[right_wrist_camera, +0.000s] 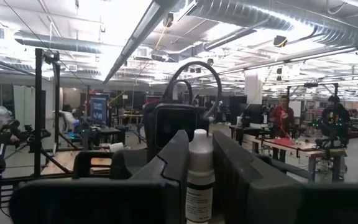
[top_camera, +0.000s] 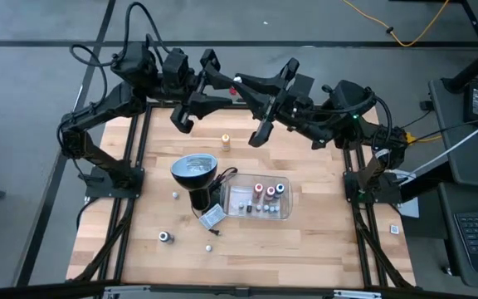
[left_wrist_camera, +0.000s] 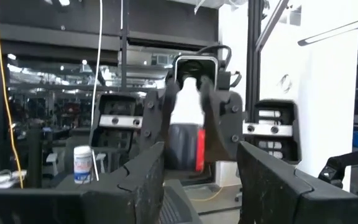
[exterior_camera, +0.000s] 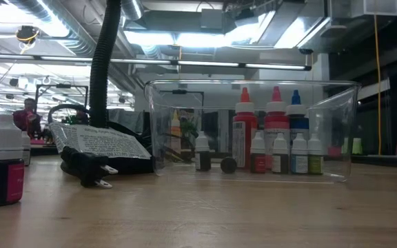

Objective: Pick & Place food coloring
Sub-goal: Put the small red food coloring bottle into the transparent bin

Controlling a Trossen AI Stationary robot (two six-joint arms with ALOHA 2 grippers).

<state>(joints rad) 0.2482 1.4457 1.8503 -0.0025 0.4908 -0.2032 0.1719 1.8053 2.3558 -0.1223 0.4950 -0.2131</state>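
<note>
While both arms hang high over the far edge of the worktop, their pincers meet nose to nose in mid-air.

- Right pincer: fingers pressed onto a small bottle, pinching it upright by the body, with the white cap standing clear above the fingertips. From the left wrist view the same bottle shows a white cap, a dark body and a red label.
- Left pincer: fingers spread, with a plain gap between them. It faces the right pincer, and the held bottle is just ahead of its tips. Cannot tell whether it touches the bottle.
- Well below and nearer than the pincers, on the worktop: a clear tray holding a cluster of bottles. These are three tall ones with red and blue caps, and a row of short white-capped ones in front.
- Lamp sits just beside the tray, on the left pincer's side.
- Orange bottle stands alone on the worktop, almost under the two pincers.
- Dark bottle stands at the near end, on the left pincer's side and far from both pincers. The low view shows it has a white cap and a pink label.
- People are visible in the room beyond, well away from the arms.
</note>
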